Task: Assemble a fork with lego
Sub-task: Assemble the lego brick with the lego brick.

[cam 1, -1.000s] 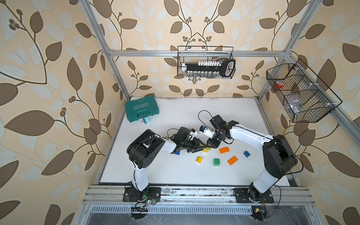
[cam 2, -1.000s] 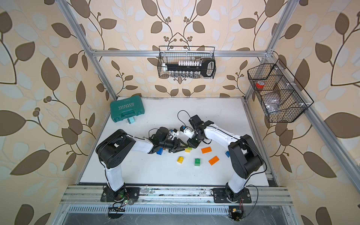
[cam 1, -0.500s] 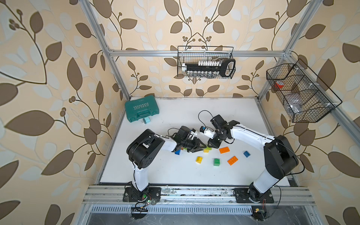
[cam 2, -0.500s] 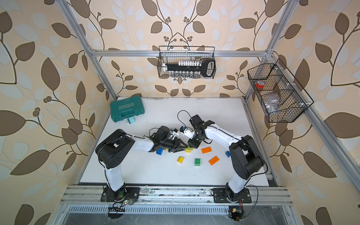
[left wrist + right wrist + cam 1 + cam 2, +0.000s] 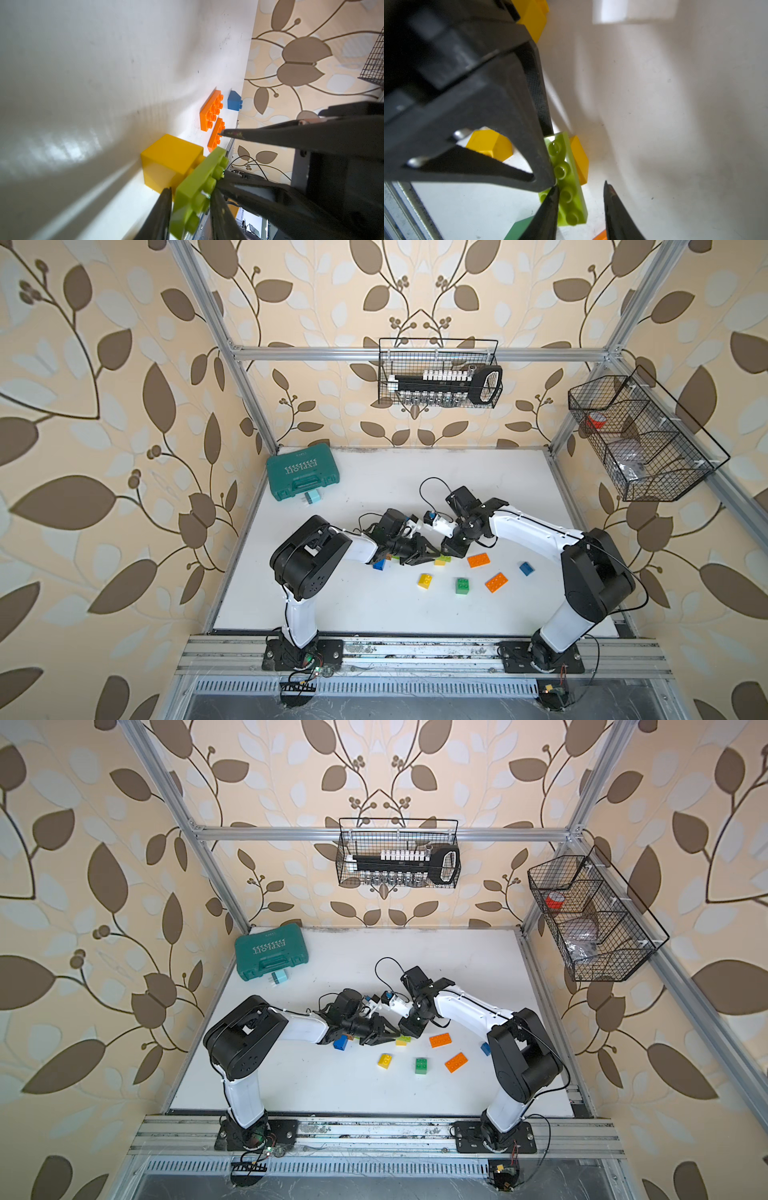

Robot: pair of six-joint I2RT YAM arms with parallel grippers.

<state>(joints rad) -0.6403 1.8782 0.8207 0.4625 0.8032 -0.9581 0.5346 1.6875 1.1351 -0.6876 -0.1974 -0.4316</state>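
**A:** Entry one, left gripper (image 5: 191,190)?
**B:** Clamped on the lime-green plate (image 5: 574,176) at one end, a finger on each face.
**A:** Right gripper (image 5: 581,185)?
**B:** Jaws slightly parted, holding nothing. One fingertip (image 5: 552,199) touches the plate's studded face and the other stands clear of it.
**A:** Beneath the plate?
**B:** Yellow brick (image 5: 168,158), with the plate seated on its studs. The brick rests on the white table (image 5: 374,489).
**A:** Farther out?
**B:** Toward the right arm lie the near orange plate (image 5: 478,560), the far orange plate (image 5: 496,582) and the small blue brick (image 5: 525,568). Toward the front edge sit the loose yellow brick (image 5: 424,580) and the dark green brick (image 5: 462,585). The second blue brick (image 5: 379,565) lies just beside the left arm. The teal case (image 5: 301,477) sits in the far corner, well apart.
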